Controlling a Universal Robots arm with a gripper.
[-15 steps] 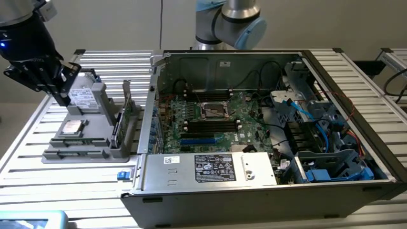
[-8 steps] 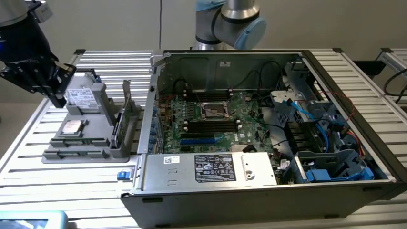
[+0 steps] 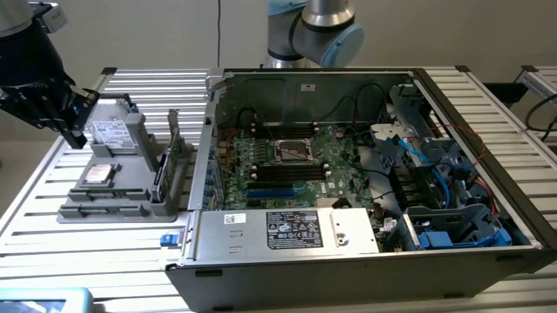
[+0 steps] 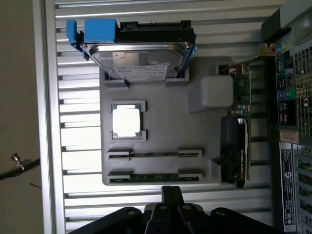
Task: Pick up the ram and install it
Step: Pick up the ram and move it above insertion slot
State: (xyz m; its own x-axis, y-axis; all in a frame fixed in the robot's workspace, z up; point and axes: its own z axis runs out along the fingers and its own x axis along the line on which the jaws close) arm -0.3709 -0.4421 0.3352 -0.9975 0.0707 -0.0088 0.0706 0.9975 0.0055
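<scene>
Two ram sticks stand on edge in the front slots of a grey holder (image 4: 161,112). One ram (image 4: 155,177) shows its green board. The other ram (image 4: 155,154) shows as a thin strip. In the exterior view the ram slots (image 3: 104,194) lie at the holder's (image 3: 130,212) near end. My black gripper (image 3: 77,138) hangs above the holder at the exterior view's left, shut and holding nothing. From the wrist its fingertips (image 4: 171,195) are pressed together, just outside the holder's edge beside the green ram and not touching it.
The holder also carries a silver hard drive (image 4: 141,53), a processor chip (image 4: 127,121) and an upright expansion card (image 4: 239,141). The open computer case (image 3: 366,163) lies to the exterior view's right, its motherboard (image 3: 296,153) exposed with black memory slots (image 3: 291,171). A slatted metal table (image 3: 52,222) is underneath.
</scene>
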